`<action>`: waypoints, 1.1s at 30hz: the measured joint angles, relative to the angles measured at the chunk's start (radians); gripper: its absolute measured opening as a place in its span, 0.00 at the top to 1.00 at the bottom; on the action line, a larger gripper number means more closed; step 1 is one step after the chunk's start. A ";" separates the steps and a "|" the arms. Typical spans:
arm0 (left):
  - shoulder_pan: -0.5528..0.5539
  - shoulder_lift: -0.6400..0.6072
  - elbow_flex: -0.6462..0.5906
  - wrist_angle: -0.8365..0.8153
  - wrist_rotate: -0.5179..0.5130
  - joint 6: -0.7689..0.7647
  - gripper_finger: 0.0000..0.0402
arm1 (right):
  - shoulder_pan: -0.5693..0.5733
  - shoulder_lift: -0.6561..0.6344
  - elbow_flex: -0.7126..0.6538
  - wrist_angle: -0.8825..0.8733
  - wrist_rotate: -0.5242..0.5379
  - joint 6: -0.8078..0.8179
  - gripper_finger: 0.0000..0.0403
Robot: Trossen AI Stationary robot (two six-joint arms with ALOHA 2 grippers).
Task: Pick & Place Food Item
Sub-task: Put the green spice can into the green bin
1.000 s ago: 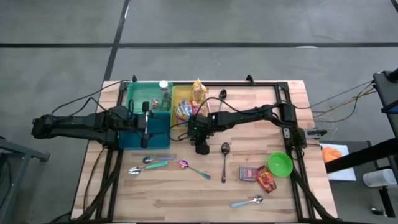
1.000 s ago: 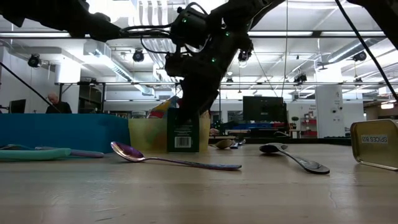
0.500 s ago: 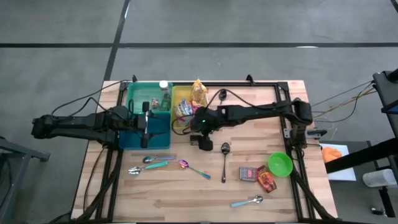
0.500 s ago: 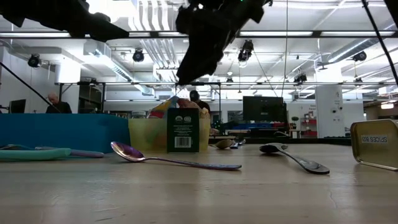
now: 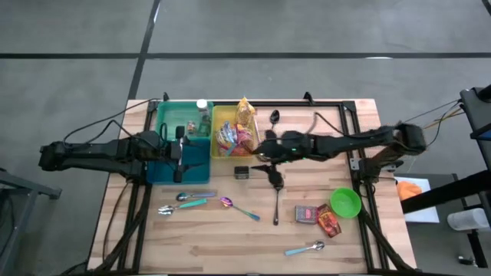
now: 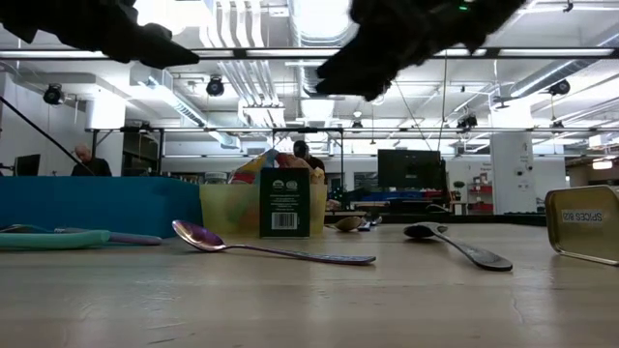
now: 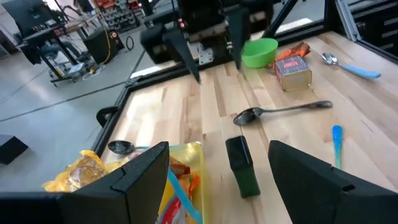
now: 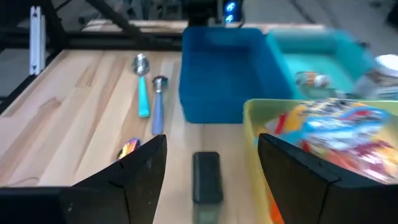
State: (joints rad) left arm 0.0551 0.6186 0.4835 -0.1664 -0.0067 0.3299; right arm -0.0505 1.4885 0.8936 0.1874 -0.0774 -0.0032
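Observation:
A small dark green box [image 5: 242, 172] stands upright on its base on the wooden table, just in front of the yellow bin [image 5: 228, 138]; it also shows in the low view [image 6: 284, 203] and in both wrist views [image 7: 241, 165] [image 8: 207, 176]. My right gripper [image 5: 259, 157] hangs open in the air to the right of the box and above it [image 7: 211, 59] [image 8: 211, 142], touching nothing. My left gripper [image 5: 179, 157] waits open above the blue bin [image 5: 192, 162], fingers empty [image 7: 219, 149].
The yellow bin holds snack packets; a teal bin [image 5: 182, 116] with a bottle stands behind the blue one. Several spoons [image 5: 277, 195] lie across the table's middle and front. A green bowl [image 5: 345, 202], a tin [image 5: 307, 214] and a red packet [image 5: 329, 223] lie at the right.
My right gripper has risen off the dark green box and drawn back toward the table's right edge, tipping from pointing down toward level. Its fingers stay open. The box stands upright where it was.

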 joint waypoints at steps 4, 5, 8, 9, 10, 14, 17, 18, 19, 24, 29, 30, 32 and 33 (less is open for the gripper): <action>0.000 0.000 0.000 -0.021 0.000 0.000 0.31 | 0.000 -0.145 -0.151 0.071 0.060 0.000 0.38; 0.000 0.000 0.000 -0.022 0.000 0.000 0.31 | 0.000 -0.185 -0.186 0.087 0.072 -0.003 0.38; 0.000 0.000 0.000 -0.022 0.000 0.000 0.31 | 0.000 -0.300 -0.286 0.131 0.102 -0.006 0.38; 0.000 0.000 0.000 -0.022 0.000 0.000 0.31 | 0.000 -0.341 -0.320 0.137 0.108 -0.007 0.38; 0.000 0.000 0.000 -0.022 0.000 0.001 0.31 | 0.000 -0.381 -0.349 0.140 0.115 -0.008 0.38; 0.000 0.001 0.000 -0.022 0.000 0.001 0.31 | 0.000 -0.553 -0.466 0.141 0.148 -0.009 0.38; 0.000 0.001 0.000 -0.022 0.000 0.001 0.31 | 0.000 -0.683 -0.540 0.141 0.150 -0.009 0.38; 0.000 0.001 0.000 -0.022 0.000 0.001 0.31 | 0.000 -0.724 -0.561 0.142 0.150 -0.008 0.38; 0.000 0.001 0.000 -0.022 0.000 0.001 0.31 | 0.000 -0.764 -0.582 0.142 0.150 -0.008 0.38; 0.000 0.001 0.000 -0.022 0.000 0.003 0.31 | 0.000 -0.919 -0.666 0.140 0.150 0.000 0.38; 0.000 0.001 0.000 -0.022 0.000 0.003 0.31 | 0.000 -1.018 -0.725 0.139 0.150 -0.028 0.38; 0.000 0.001 0.000 -0.022 0.000 0.003 0.31 | 0.000 -1.030 -0.734 0.138 0.150 -0.039 0.38; 0.000 0.001 0.000 -0.022 0.000 0.003 0.31 | 0.000 -1.044 -0.748 0.139 0.150 -0.055 0.38; 0.000 0.001 0.000 -0.022 0.000 0.003 0.31 | 0.000 -1.046 -0.756 0.139 0.150 -0.057 0.38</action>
State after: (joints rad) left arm 0.0553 0.6197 0.4835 -0.1886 -0.0067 0.3328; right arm -0.0505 0.4426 0.1380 0.3265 0.0723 -0.0598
